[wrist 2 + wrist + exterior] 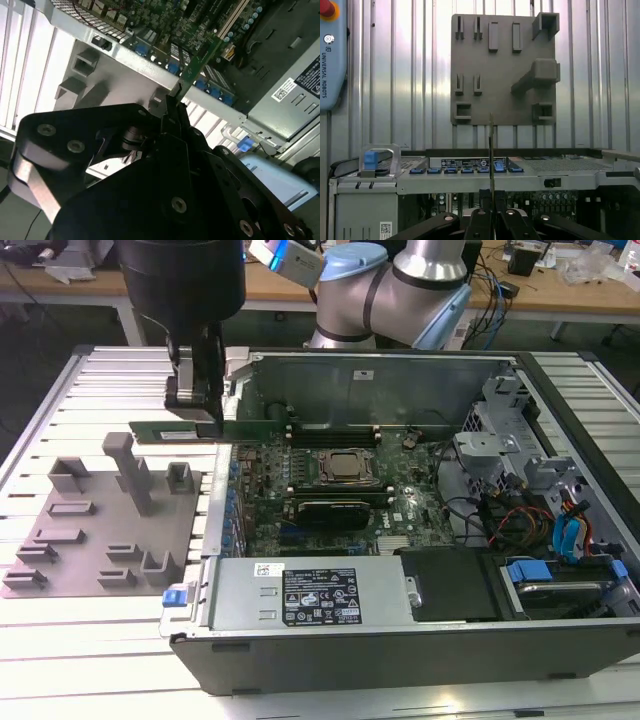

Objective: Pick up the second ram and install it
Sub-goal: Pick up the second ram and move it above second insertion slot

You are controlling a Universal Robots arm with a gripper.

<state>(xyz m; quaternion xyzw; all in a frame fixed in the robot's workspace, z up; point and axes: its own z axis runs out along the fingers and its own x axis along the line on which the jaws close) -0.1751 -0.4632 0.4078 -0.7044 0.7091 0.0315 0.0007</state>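
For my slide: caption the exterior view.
The gripper holds the second ram over the computer case rim, beside the fixture plate.

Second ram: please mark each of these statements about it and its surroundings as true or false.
1. The tool is shut on the second ram. True.
2. The second ram sits in a memory slot. False: the tool holds it in the air, in no slot.
3. The grey fixture plate lies outside the computer case, on the exterior view's left. True.
4. The computer case is closed. False: it is open, and the motherboard shows.
5. The second ram's long side points straight down. False: in the exterior view it runs about level.
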